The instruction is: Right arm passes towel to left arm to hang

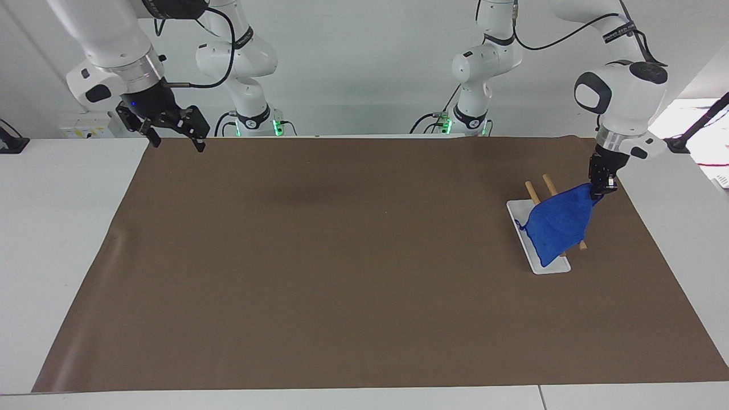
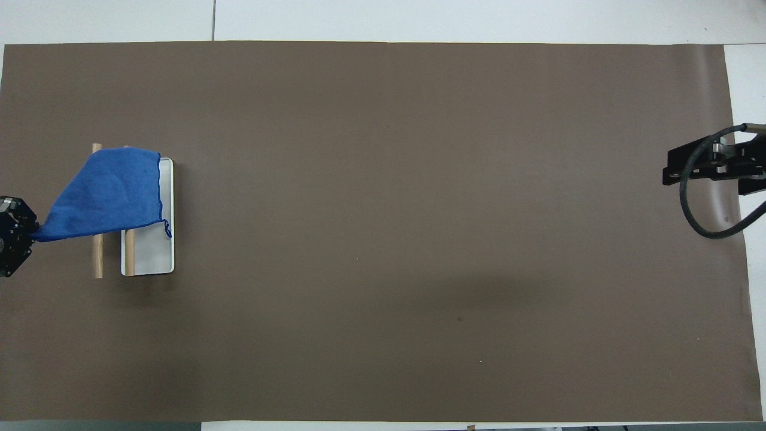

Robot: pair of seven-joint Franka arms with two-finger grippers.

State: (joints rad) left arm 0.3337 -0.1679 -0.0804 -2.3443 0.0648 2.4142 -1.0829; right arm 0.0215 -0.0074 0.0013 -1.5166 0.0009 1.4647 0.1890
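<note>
The blue towel [image 1: 555, 225] is stretched over the two wooden rods [image 1: 549, 185] of a small rack, and its loose end hangs down to the rack's white base plate [image 1: 538, 265]. My left gripper [image 1: 599, 191] is shut on the towel's upper corner, held over the mat beside the rack, toward the left arm's end of the table. In the overhead view the towel [image 2: 105, 194] covers the rods' [image 2: 97, 257] farther halves, and the left gripper [image 2: 27, 233] shows at the edge. My right gripper [image 1: 175, 142] is open and empty, raised over the mat's corner at the right arm's end, and waits.
A brown mat [image 1: 342, 273] covers most of the white table [image 1: 62, 228]. The rack's base plate [image 2: 149, 257] stands on the mat near the left arm's end. The right gripper [image 2: 703, 173] and its cable loop hang over the mat's edge.
</note>
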